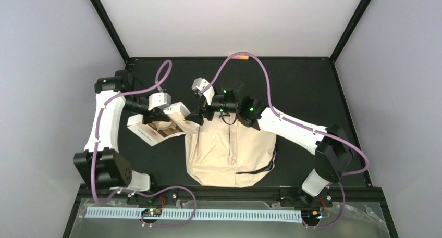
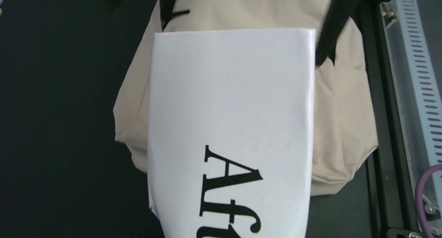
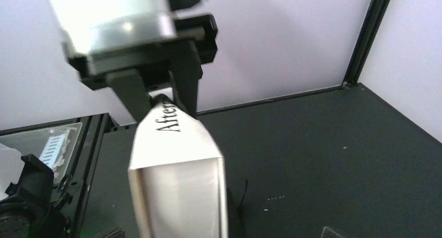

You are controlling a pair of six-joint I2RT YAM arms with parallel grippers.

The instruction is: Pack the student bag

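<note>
The cream student bag (image 1: 232, 152) lies on the black table, its top end toward the far side. My left gripper (image 1: 155, 115) is shut on one end of a white book (image 1: 164, 124) lettered "After" and holds it tilted just left of the bag's top. The book fills the left wrist view (image 2: 229, 128), hiding the fingers, with the bag (image 2: 344, 118) behind it. My right gripper (image 1: 196, 118) is at the bag's top left corner. In the right wrist view its fingertips (image 3: 112, 232) are wide apart, and the book (image 3: 177, 180) comes toward them, held by the left gripper (image 3: 159, 95).
A black strap (image 1: 258, 170) trails from the bag's right side. Purple cables (image 1: 260, 71) arch over the far half of the table. A small orange object (image 1: 240, 55) sits at the far edge. A slotted metal rail (image 1: 193, 214) runs along the near edge.
</note>
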